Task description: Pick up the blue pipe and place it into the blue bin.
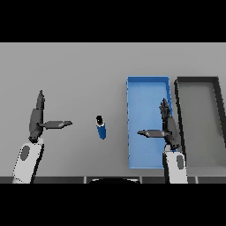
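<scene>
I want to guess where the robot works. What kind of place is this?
Probably a sorting workbench. There's a plain grey table, a blue bin next to a dark bin, and a blue pipe standing upright between the robot's open hands, waiting to be put away.

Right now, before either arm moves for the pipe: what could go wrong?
1. The blue pipe stands upright on the table between both hands; a glancing touch could tip it over.
2. The right robot hand hovers over the blue bin; reaching left, it could clip the bin's wall.
3. The dark bin sits beside the blue one, so a drop could land there.
</scene>
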`<act>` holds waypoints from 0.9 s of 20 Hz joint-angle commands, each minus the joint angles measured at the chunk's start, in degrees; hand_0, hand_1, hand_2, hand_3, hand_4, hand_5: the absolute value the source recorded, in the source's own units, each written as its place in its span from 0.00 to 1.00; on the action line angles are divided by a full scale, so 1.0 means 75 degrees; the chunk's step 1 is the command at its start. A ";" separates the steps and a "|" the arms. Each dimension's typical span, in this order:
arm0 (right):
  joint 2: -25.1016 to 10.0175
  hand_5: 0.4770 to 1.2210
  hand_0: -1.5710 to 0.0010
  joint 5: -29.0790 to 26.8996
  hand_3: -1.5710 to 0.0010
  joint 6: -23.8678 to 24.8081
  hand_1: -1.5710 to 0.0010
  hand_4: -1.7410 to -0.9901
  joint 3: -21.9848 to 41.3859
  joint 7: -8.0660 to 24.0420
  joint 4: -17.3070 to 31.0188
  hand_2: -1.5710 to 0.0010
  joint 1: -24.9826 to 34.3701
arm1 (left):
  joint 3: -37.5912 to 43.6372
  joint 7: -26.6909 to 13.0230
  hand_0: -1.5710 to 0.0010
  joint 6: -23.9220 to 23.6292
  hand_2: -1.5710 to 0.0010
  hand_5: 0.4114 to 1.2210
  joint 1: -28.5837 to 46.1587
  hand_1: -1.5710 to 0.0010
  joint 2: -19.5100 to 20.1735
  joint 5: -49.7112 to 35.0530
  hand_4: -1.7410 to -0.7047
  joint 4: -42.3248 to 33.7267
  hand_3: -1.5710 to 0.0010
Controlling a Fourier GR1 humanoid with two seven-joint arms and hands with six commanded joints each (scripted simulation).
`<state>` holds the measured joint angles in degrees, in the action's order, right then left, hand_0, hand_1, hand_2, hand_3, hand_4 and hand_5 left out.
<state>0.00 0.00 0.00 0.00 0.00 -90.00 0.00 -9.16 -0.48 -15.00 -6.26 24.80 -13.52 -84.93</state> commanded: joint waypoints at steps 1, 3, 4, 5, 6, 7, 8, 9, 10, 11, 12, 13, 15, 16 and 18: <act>-0.0008 0.17 1.00 -0.0008 1.00 0.0003 1.00 0.69 -0.0009 0.0005 0.0004 1.00 0.0006 | -0.0003 0.0029 1.00 -0.0008 1.00 0.22 -0.0007 1.00 -0.0009 0.0004 0.71 -0.0001 1.00; -0.0035 0.17 1.00 -0.0030 1.00 -0.0012 1.00 0.69 -0.0035 0.0012 0.0020 1.00 0.0024 | -0.0021 0.0034 1.00 -0.0024 1.00 0.22 -0.0029 1.00 -0.0031 0.0023 0.71 0.0002 1.00; -0.0051 0.17 1.00 -0.0043 1.00 -0.0022 1.00 0.69 -0.0050 0.0015 0.0031 1.00 0.0035 | -0.0032 0.0026 1.00 -0.0035 1.00 0.22 -0.0041 1.00 -0.0043 0.0034 0.71 0.0005 1.00; -0.0066 0.17 1.00 -0.0057 1.00 -0.0033 1.00 0.69 -0.0066 0.0015 0.0043 1.00 0.0046 | -0.0042 0.0017 1.00 -0.0047 1.00 0.22 -0.0055 1.00 -0.0056 0.0046 0.71 0.0009 1.00; -0.0061 0.17 1.00 -0.0076 1.00 -0.0073 1.00 0.69 -0.0048 -0.0069 -0.0004 1.00 -0.0060 | -0.0060 0.0049 1.00 -0.0077 1.00 0.22 -0.0031 1.00 -0.0073 0.0068 0.71 -0.0035 1.00; -0.0471 0.17 1.00 0.0333 1.00 -0.0248 1.00 0.69 0.0155 -0.0526 -0.0200 1.00 -0.0286 | -0.0316 0.0509 1.00 0.0652 1.00 0.22 0.0178 1.00 0.0372 0.0175 0.71 -0.0096 1.00; -0.0724 0.17 1.00 0.0484 1.00 -0.0424 1.00 0.68 0.0274 -0.0708 -0.0377 1.00 -0.0434 | -0.0413 0.0811 1.00 0.1180 1.00 0.22 0.0321 1.00 0.0699 0.0163 0.70 -0.0125 1.00; -0.0857 0.17 1.00 0.0637 1.00 -0.0484 1.00 0.68 0.0383 -0.0696 -0.0520 1.00 -0.0515 | -0.0489 0.0914 1.00 0.1478 1.00 0.22 0.0378 1.00 0.0906 0.0188 0.70 -0.0136 1.00; -0.0998 0.16 1.00 0.0678 1.00 -0.0556 1.00 0.68 0.0391 -0.0711 -0.0605 1.00 -0.0594 | -0.0529 0.0983 1.00 0.1639 1.00 0.22 0.0462 1.00 0.1037 0.0203 0.71 -0.0177 1.00; -0.0997 0.16 1.00 0.0763 1.00 -0.0591 1.00 0.68 0.0504 -0.0662 -0.0685 1.00 -0.0634 | -0.0553 0.1005 1.00 0.1749 1.00 0.22 0.0470 1.00 0.1111 0.0198 0.71 -0.0198 1.00; -0.1014 0.16 1.00 0.0805 1.00 -0.0587 1.00 0.68 0.0525 -0.0545 -0.0690 1.00 -0.0592 | -0.0601 0.1022 1.00 0.1809 1.00 0.22 0.0491 1.00 0.1138 0.0239 0.71 -0.0184 1.00; -0.1030 0.16 1.00 0.0879 1.00 -0.0550 1.00 0.68 0.0543 -0.0456 -0.0678 1.00 -0.0524 | -0.0603 0.0997 1.00 0.1908 1.00 0.22 0.0458 1.00 0.1189 0.0201 0.71 -0.0180 1.00; -0.1042 0.15 1.00 0.0853 1.00 -0.0587 1.00 0.69 0.0577 -0.0510 -0.0842 1.00 -0.0631 | -0.0635 0.1219 1.00 0.2189 1.00 0.22 0.0491 1.00 0.1213 0.0070 0.70 -0.0188 1.00; -0.1083 0.15 1.00 0.0846 1.00 -0.0613 1.00 0.70 0.0563 -0.0538 -0.0841 1.00 -0.0665 | -0.0692 0.1312 1.00 0.2398 1.00 0.23 0.0579 1.00 0.1268 -0.0040 0.69 -0.0345 1.00; -0.1120 0.15 1.00 0.0843 1.00 -0.0603 1.00 0.70 0.0553 -0.0409 -0.0900 1.00 -0.0578 | -0.0895 0.1167 1.00 0.2735 1.00 0.21 0.0563 1.00 0.1455 -0.0003 0.70 -0.0516 1.00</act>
<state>-8.38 6.32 -4.54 4.16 -3.21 -96.74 -4.34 -15.88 8.33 5.56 -2.04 35.72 -13.53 -88.81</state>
